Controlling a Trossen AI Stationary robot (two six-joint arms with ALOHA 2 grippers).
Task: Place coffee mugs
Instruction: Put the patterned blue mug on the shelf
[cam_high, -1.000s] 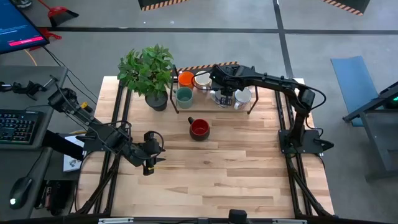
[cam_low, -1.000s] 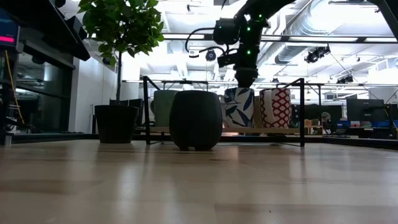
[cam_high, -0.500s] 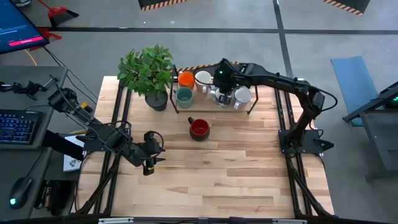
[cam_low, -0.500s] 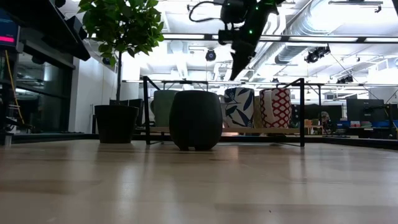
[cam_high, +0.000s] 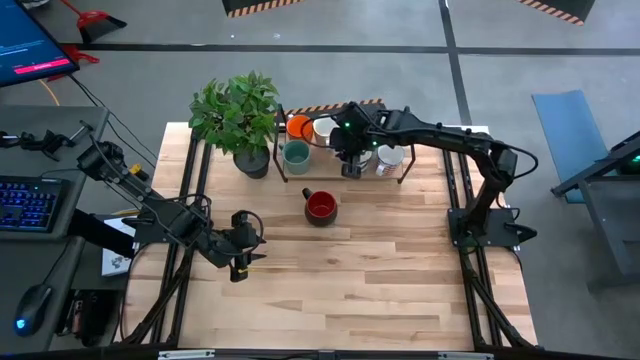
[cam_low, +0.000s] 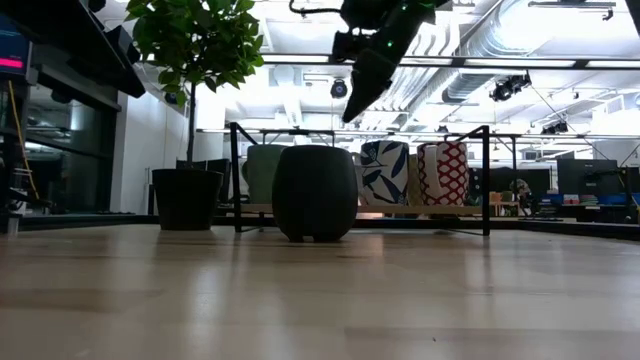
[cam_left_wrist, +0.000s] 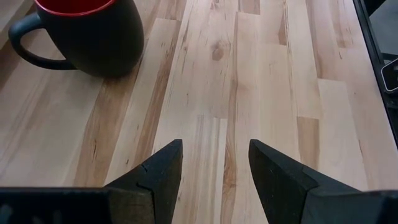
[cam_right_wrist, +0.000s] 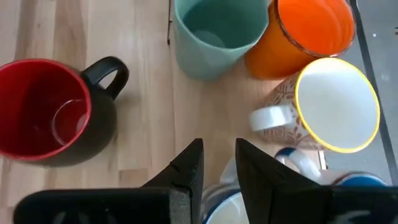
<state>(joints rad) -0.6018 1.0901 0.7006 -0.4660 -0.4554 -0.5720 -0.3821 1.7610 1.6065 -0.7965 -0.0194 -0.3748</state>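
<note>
Several coffee mugs stand on a low black-framed rack (cam_high: 340, 180) at the table's far side: orange (cam_right_wrist: 308, 31), teal (cam_right_wrist: 214, 34), cream with a yellow rim (cam_right_wrist: 336, 102), a blue-leaf one (cam_low: 384, 172) and a red-patterned one (cam_low: 445, 172). A dark mug with a red inside (cam_high: 320, 207) stands on its base on the bare table in front of the rack. My right gripper (cam_right_wrist: 217, 163) hangs high over the rack (cam_low: 348, 112), slanting down, its fingers a little apart with nothing between them. My left gripper (cam_left_wrist: 214, 149) waits open near the table's left side (cam_high: 241, 266).
A potted plant (cam_high: 238, 110) stands at the far left, beside the rack. The rack's black posts and rail (cam_low: 360, 130) rise above the mugs. Bare wooden table (cam_high: 380, 280) stretches from the dark mug to the near edge.
My right gripper has risen from just above the blue-leaf mug on the rack to well above the rack's rail. It has drifted toward the table's left and tipped from pointing straight down to a slant. The mugs have stayed where they were.
</note>
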